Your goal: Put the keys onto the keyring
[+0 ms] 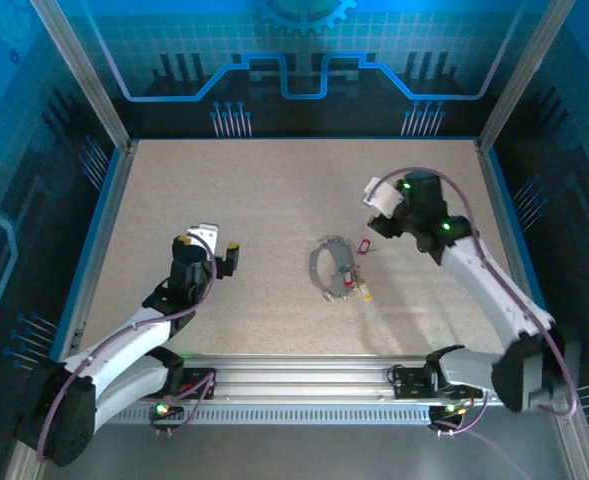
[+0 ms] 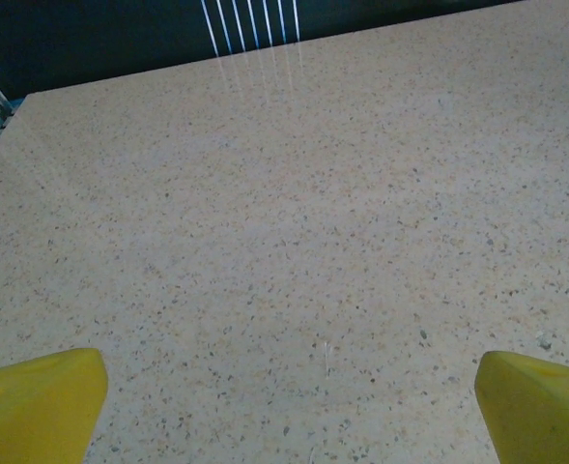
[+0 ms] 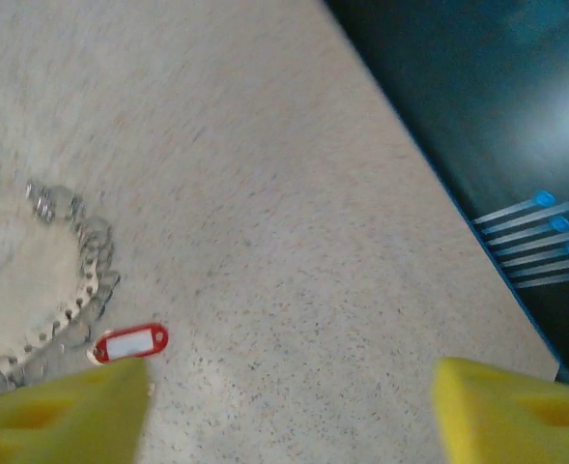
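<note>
Right gripper [image 3: 289, 387] spread wide, empty; red key tag [image 3: 129, 343] at its 9 o'clock, beside keyring [image 3: 86, 275]. Left gripper [image 2: 289, 372] even wider, empty.

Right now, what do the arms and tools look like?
The left arm and right arm: white links, black joints, green LEDs, a purplish cable looped along each. The left tool and right tool: yellow wedge-shaped fingertips.
</note>
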Motion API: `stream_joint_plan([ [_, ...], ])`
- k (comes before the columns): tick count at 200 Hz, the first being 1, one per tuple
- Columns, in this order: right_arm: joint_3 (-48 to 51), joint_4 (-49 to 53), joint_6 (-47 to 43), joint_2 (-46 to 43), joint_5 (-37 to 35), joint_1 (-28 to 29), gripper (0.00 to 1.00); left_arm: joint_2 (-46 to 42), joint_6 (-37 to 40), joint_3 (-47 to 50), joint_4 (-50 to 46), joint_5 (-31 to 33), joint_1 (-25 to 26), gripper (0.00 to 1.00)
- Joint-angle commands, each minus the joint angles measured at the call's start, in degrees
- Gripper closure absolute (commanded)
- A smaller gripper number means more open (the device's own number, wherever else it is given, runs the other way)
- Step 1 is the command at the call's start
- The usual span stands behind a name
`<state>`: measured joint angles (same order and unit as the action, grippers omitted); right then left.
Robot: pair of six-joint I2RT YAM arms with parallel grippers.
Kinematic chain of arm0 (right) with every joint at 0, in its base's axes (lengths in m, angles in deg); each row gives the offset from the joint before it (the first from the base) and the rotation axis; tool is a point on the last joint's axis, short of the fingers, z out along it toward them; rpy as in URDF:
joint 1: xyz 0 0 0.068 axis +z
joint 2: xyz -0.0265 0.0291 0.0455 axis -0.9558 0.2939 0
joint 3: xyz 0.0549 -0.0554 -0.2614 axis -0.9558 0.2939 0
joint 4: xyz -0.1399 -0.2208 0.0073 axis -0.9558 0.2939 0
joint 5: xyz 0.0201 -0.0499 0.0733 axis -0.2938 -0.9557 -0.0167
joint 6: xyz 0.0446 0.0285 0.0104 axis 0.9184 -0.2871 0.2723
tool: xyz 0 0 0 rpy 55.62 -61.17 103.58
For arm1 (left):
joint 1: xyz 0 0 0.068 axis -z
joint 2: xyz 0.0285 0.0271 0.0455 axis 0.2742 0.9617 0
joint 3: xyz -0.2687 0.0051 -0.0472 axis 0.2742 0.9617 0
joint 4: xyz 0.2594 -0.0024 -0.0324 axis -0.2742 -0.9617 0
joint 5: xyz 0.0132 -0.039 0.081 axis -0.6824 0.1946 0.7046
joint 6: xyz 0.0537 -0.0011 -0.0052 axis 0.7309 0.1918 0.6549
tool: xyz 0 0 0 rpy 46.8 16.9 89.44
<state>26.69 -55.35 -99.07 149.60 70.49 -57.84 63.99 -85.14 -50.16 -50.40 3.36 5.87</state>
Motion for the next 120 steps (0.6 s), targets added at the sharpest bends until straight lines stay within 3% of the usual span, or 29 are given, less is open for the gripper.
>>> stream_joint_plan([
  [1, 9.77, -16.25, 16.72, -5.35, 7.13, -3.82, 0.00, -0.42, 0.44, 0.50, 5.67, 1.99, -0.42, 0.01],
  [42, 27.07, -34.28, 36.73, -11.49, 6.25, -12.17, 0.00, 0.86, 4.59, 5.68, 13.75, 1.69, -0.42, 0.01],
  [76, 36.28, -46.73, 36.17, -9.00, 3.88, -14.13, 0.00, 7.52, 5.51, 6.89, 21.94, -0.90, -2.19, 0.01],
  [120, 39.67, -60.56, 35.68, 0.19, 3.54, -15.11, 0.00, 16.45, 3.56, 6.17, 32.76, -3.06, -5.45, 0.01],
])
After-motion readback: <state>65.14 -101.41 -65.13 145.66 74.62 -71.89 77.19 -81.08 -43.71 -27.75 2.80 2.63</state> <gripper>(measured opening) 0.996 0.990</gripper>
